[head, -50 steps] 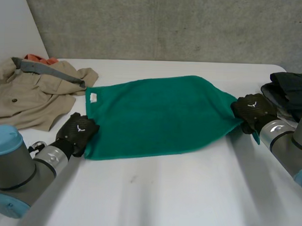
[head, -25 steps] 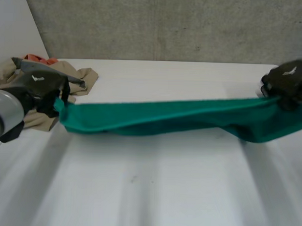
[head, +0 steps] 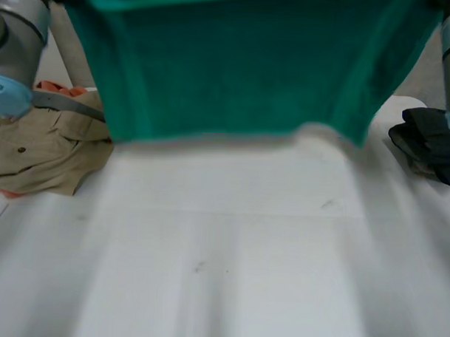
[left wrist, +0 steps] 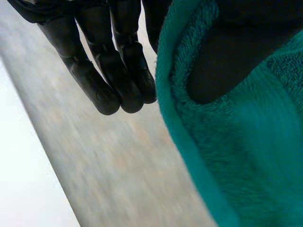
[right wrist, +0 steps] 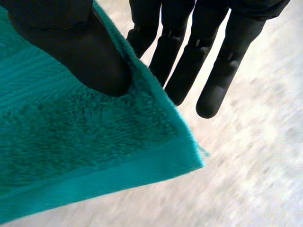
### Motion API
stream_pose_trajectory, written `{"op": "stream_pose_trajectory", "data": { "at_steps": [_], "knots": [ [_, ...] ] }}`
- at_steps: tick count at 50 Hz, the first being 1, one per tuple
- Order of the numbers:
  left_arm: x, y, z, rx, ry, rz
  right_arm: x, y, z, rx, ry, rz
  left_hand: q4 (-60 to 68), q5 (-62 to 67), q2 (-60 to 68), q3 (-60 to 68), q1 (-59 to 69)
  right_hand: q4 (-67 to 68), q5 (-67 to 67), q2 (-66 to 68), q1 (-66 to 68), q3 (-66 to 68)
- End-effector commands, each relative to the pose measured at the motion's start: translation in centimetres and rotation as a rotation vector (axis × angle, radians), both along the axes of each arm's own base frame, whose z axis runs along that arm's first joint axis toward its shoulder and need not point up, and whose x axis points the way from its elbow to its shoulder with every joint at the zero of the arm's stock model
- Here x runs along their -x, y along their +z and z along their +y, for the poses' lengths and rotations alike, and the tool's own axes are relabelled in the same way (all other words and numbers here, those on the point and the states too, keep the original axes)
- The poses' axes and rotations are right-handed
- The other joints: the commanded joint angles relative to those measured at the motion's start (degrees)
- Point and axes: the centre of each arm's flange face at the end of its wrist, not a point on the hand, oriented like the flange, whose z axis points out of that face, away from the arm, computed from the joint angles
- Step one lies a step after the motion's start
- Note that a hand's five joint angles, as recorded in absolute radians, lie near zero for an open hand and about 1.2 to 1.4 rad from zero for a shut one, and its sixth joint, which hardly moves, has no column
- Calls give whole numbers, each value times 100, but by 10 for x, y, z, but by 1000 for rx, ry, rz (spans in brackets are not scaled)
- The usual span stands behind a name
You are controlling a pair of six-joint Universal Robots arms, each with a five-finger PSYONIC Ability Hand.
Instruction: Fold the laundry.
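Green towel (head: 236,65) hangs spread wide, held up over the white bench (head: 229,250). Left hand (left wrist: 113,71) has one upper edge pinched under its thumb, and the right hand (right wrist: 189,61) pinches a corner the same way. Beige jacket (head: 41,151) and dark clothes (head: 433,142) sit off at either side.

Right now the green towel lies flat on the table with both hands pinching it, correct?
Not flat. The head view shows the towel hanging in the air, clear of the table. The rest holds: the left hand and the right hand each pinch it between thumb and fingers.
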Motion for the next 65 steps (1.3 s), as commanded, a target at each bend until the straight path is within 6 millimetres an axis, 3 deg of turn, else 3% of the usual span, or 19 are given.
{"op": "stream_pose_trajectory", "data": {
  "at_steps": [1,10,11,14,15,19,21,24,29,37,41,46,50,54,61,65],
  "knots": [
    [-7,-12,7,-22,-54,46,0,-3,17,10,116,-3,1128,1345,1189,1187,1449,1137,1159,1261,1562,1193],
    [-16,-113,19,-338,-27,-15,-3,-82,28,-265,177,58,1128,1345,1189,1187,1449,1137,1159,1261,1562,1193],
    [-17,-132,24,-395,-25,-26,1,-102,29,-328,173,66,1128,1345,1189,1187,1449,1137,1159,1261,1562,1193],
    [-19,-160,32,-477,-22,-46,5,-131,33,-431,171,77,1128,1345,1189,1187,1449,1137,1159,1261,1562,1193],
    [-20,-177,38,-528,-26,-57,7,-151,37,-504,171,84,1128,1345,1189,1187,1449,1137,1159,1261,1562,1193],
    [-21,-215,55,-652,-47,-86,13,-189,49,-655,179,116,1128,1345,1189,1187,1449,1137,1159,1261,1562,1193],
    [-21,-224,62,-686,-56,-97,16,-200,52,-700,177,137,1128,1345,1189,1187,1449,1137,1159,1261,1562,1193],
    [-25,-232,76,-755,-63,-115,23,-209,60,-765,160,177,1128,1345,1189,1187,1449,1137,1159,1261,1562,1193],
    [-35,-223,111,-887,-71,-155,38,-206,82,-907,127,267,1128,1345,1189,1187,1449,1137,1159,1261,1562,1193],
    [-65,-213,183,-1194,-91,-306,82,-171,154,-1252,17,519,1128,1345,1189,1187,1449,1137,1159,1261,1562,1193],
    [-73,-212,195,-1238,-133,-366,90,-159,162,-1227,-23,587,1128,1345,1189,1187,1449,1137,1159,1261,1562,1193],
    [-67,-206,176,-1145,-158,-387,75,-162,130,-1024,-28,584,1128,1345,1189,1187,1449,1137,1159,1261,1562,1193],
    [-57,-201,130,-1020,-90,-267,45,-179,93,-861,1,533,1128,1345,1189,1187,1449,1137,1159,1261,1562,1193],
    [-43,-200,96,-951,-40,-182,28,-199,60,-766,2,481,1128,1345,1189,1187,1449,1137,1159,1261,1562,1193],
    [-14,-204,45,-858,1,-176,20,-225,17,-697,-93,417,1128,1345,1189,1187,1449,1137,1159,1261,1562,1193],
    [-9,-216,29,-895,47,-200,15,-236,5,-682,-101,416,1128,1345,1189,1187,1449,1137,1159,1261,1562,1193]
  ]
}}
